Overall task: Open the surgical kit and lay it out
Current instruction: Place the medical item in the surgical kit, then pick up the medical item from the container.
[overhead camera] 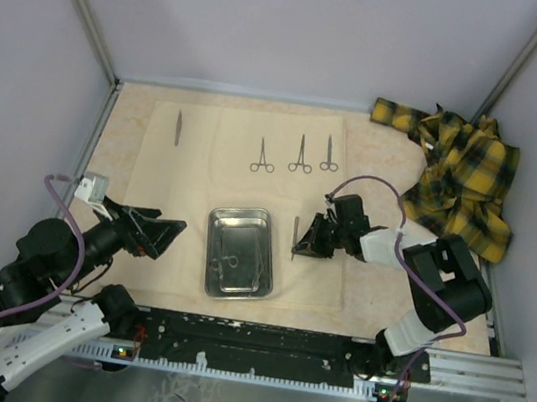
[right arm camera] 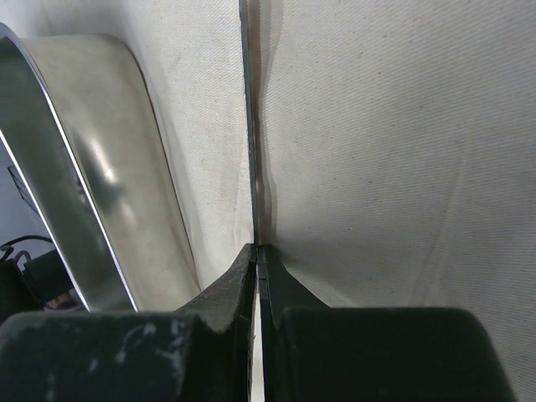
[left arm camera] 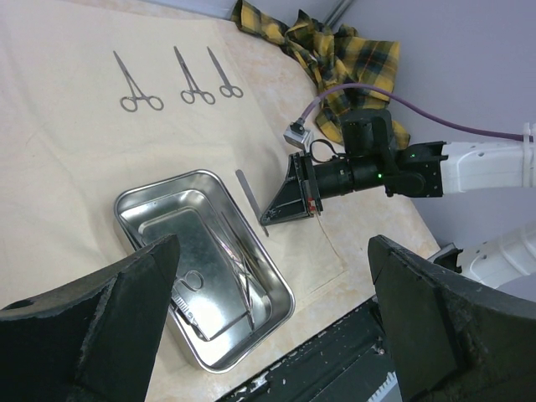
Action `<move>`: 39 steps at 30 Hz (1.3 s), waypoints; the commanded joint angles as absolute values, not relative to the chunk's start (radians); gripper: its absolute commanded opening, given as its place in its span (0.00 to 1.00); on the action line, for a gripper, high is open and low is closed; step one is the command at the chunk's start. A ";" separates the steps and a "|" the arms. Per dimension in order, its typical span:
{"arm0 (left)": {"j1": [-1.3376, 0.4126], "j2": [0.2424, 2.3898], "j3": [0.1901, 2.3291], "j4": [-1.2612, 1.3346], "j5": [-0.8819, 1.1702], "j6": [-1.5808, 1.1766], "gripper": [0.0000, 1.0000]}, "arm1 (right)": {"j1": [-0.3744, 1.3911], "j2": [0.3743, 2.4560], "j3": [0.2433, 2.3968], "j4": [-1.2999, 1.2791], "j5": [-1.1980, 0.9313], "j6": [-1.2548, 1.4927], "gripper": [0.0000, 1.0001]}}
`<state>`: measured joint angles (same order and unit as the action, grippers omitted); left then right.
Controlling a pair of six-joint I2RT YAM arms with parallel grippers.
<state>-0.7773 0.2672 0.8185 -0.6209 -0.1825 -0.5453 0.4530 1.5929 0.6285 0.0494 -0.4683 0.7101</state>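
Slip risk, we judge: right pincer (left arm camera: 266, 221) clamped on thin, slick tweezers (left arm camera: 248, 191) just right of tray (overhead camera: 244, 230); left pincer (overhead camera: 170, 237) apart.

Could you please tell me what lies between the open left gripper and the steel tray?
Only the bare beige cloth wrap lies between the left gripper and the steel tray. No instrument lies in that stretch, as the top external view shows.
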 commanded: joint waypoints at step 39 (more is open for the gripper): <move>-0.781 0.270 0.817 -0.582 -0.157 -0.558 1.00 | 1.004 1.354 0.940 -0.445 0.104 0.767 0.27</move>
